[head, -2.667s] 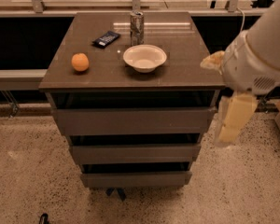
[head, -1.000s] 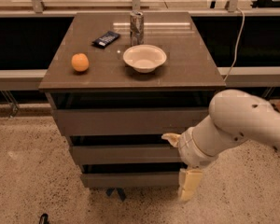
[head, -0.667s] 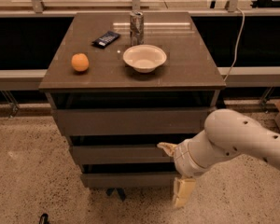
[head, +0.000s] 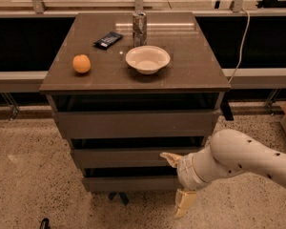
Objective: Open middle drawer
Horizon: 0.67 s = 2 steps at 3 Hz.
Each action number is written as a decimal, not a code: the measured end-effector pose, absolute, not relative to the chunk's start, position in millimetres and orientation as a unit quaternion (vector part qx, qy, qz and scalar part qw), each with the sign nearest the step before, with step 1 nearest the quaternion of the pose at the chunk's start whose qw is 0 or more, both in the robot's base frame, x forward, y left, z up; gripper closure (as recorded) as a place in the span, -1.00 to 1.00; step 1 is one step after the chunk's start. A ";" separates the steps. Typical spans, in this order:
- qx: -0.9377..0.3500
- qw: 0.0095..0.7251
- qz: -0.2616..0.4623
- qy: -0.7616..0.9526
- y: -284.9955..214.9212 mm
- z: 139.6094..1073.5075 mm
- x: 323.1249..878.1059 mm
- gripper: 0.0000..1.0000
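Observation:
The middle drawer [head: 117, 157] is a plain grey front of medium height in a three-drawer cabinet, between a taller front above and a slimmer one below. It looks closed, flush with the others. My gripper [head: 177, 181] is low at the cabinet's front right, open, with its beige fingers spread wide. The upper fingertip [head: 168, 158] is at the right part of the middle drawer's front; I cannot tell if it touches. The lower finger [head: 183, 204] hangs below the bottom drawer, near the floor. The gripper holds nothing.
The brown cabinet top [head: 190, 75] carries an orange [head: 81, 63], a white bowl [head: 148, 59], a metal can [head: 139, 28] and a dark packet [head: 108, 39]. The top drawer [head: 133, 124] and bottom drawer [head: 126, 183] are closed. Speckled floor surrounds the cabinet; a railing runs behind.
My arm has come down from beside the cabinet's top right to low in front of it, and the gripper has moved left towards the middle drawer's front. The drawers have not moved.

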State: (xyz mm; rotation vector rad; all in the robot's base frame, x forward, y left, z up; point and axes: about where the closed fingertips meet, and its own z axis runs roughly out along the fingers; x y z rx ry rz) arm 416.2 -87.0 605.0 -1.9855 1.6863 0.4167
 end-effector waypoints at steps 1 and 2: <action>-0.724 0.247 0.180 0.619 -82.8 592.4 419.9 -1.00; -0.720 0.250 0.186 0.621 -83.7 555.2 423.0 -1.00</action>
